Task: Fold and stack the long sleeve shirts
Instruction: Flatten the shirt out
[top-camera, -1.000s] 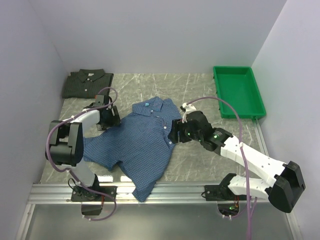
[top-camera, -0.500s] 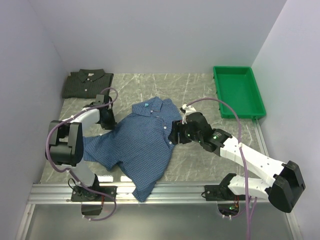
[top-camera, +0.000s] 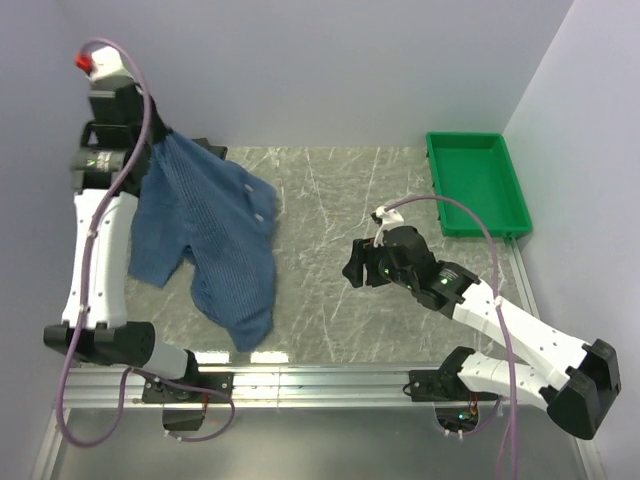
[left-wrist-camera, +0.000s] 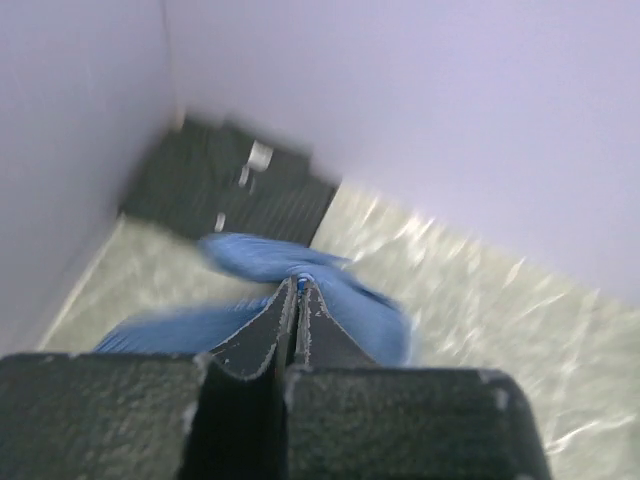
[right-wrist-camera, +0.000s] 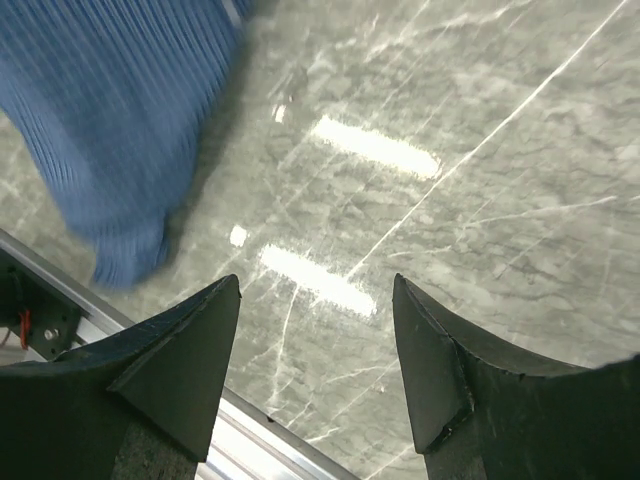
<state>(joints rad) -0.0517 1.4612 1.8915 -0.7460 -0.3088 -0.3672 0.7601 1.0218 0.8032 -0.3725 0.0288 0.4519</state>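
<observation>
My left arm is raised high at the back left, and its gripper (top-camera: 153, 135) is shut on a pinch of the blue long sleeve shirt (top-camera: 205, 225). That shirt hangs down from it in loose folds, its lower end near the table's front. In the left wrist view the closed fingertips (left-wrist-camera: 298, 287) nip blue cloth (left-wrist-camera: 360, 305). Below them the dark check shirt (left-wrist-camera: 225, 190) lies folded in the back left corner. From above only a sliver of the dark shirt (top-camera: 214, 150) shows behind the blue one. My right gripper (top-camera: 352, 268) hovers open over bare table, holding nothing (right-wrist-camera: 318, 290). The blue hem (right-wrist-camera: 110, 120) shows at its upper left.
A green plastic tray (top-camera: 476, 185) stands at the back right by the wall. Walls close in the left, back and right sides. A metal rail (top-camera: 330, 380) runs along the near edge of the marble tabletop (top-camera: 330, 200).
My left gripper has shut on the blue shirt and swung it up off the table toward the back left corner. The right gripper stays open near the middle, now clear of the cloth.
</observation>
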